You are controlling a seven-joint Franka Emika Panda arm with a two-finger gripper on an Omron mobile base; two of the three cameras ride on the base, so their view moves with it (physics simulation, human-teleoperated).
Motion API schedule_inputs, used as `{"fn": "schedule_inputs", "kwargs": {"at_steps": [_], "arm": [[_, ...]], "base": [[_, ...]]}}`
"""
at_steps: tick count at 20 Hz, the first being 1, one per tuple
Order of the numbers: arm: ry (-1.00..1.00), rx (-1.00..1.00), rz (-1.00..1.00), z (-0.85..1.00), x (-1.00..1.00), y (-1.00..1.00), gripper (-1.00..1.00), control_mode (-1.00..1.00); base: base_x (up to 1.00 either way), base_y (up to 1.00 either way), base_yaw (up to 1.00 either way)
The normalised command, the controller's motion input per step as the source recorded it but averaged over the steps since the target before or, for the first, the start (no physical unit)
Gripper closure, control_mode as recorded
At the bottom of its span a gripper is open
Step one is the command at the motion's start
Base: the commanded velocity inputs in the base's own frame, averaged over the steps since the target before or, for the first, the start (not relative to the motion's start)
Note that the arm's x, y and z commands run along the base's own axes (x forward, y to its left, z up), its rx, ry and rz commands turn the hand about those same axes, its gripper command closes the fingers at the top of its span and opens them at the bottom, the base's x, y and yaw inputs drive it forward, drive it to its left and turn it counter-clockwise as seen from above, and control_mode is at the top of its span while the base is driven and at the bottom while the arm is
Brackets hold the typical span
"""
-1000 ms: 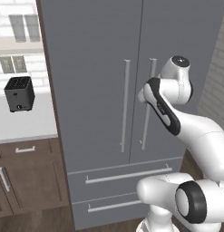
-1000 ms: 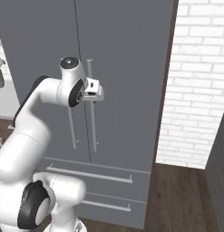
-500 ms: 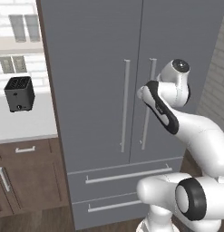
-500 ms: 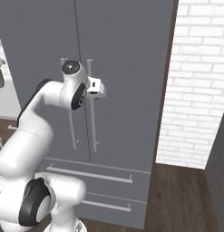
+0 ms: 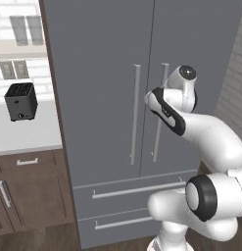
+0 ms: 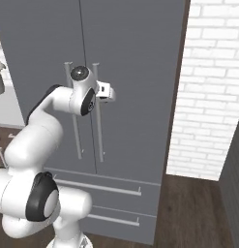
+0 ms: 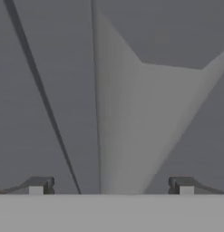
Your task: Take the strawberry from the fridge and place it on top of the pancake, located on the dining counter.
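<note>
The grey double-door fridge (image 5: 103,98) (image 6: 140,72) stands shut, so the strawberry is hidden. My gripper (image 6: 109,92) (image 7: 111,186) is open at mid-height, right at the right door's vertical bar handle (image 6: 98,131) (image 7: 127,136). In the hand view the pale bar runs up between my two fingertips (image 7: 41,185), which stand wide apart, and I cannot tell whether they touch it. In the left base view my forearm covers part of that handle (image 5: 157,142). The pancake and the dining counter are out of view.
Left of the fridge, a black toaster (image 5: 20,100) sits on a white counter (image 5: 24,135) over brown wooden cabinets (image 5: 29,191). Two fridge drawers (image 5: 137,188) lie below the doors. A white brick wall (image 6: 213,97) flanks the fridge's right side.
My hand has crept slightly closer to the fridge's right door handle. The jaws have stayed wide open and the doors have stayed shut.
</note>
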Motion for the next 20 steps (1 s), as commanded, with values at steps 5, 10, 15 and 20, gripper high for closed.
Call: {"fn": "schedule_inputs", "kwargs": {"at_steps": [5, 10, 15, 20], "arm": [[-0.01, 0.00, 0.00, 0.00, 0.33, 0.00, -1.00, -1.00], [0.00, 0.00, 0.00, -0.01, 0.49, 0.00, 1.00, -1.00], [0.01, 0.00, 0.00, -0.03, 0.24, 0.00, 1.00, -1.00], [0.02, -0.01, 0.00, -0.06, -0.05, -0.01, 1.00, -1.00]], "base": [[0.00, 0.00, 0.00], [0.00, 0.00, 0.00], [0.00, 0.00, 0.00], [0.00, 0.00, 0.00]]}}
